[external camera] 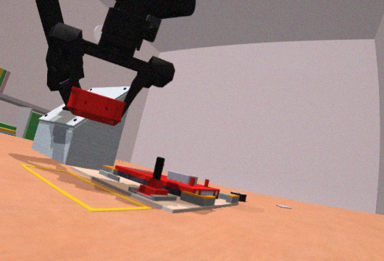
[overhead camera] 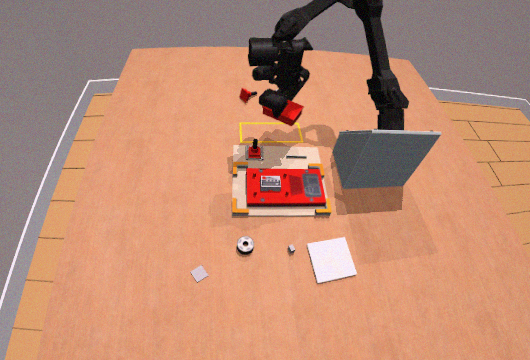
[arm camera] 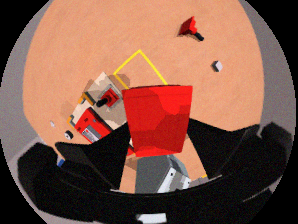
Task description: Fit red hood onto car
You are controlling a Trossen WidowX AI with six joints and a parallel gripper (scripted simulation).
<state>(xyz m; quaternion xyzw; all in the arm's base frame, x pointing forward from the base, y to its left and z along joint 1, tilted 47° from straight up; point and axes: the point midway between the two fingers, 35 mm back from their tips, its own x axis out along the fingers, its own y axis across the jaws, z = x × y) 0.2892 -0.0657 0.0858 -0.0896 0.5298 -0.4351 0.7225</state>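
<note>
The red hood (overhead camera: 290, 113) (external camera: 95, 107) (arm camera: 157, 122) is held in the air, tilted, above and behind the yellow outline. My gripper (overhead camera: 281, 110) (external camera: 96, 109) (arm camera: 157, 122) is shut on it, one finger at each end. The red chassis (overhead camera: 275, 199) (external camera: 145, 176) lies in the jig (overhead camera: 239, 187) with the engine block (overhead camera: 270, 183) (external camera: 182, 177) (arm camera: 91, 134) on its deck. Short red pegs stand around the engine; one peg (overhead camera: 287, 194) is at its front right. The hood is well above the chassis and apart from it. Its underside and corner holes are not clear.
A red piece with a black upright handle (overhead camera: 255, 151) (external camera: 156, 187) (arm camera: 107, 99) stands at the jig's back left. A grey-blue slanted box (overhead camera: 385, 159) (external camera: 94, 143) stands right of the jig. Another red handled piece (overhead camera: 245, 95) (arm camera: 189, 27) lies behind. A wheel (overhead camera: 245, 245) and a white plate (overhead camera: 332, 260) lie in front.
</note>
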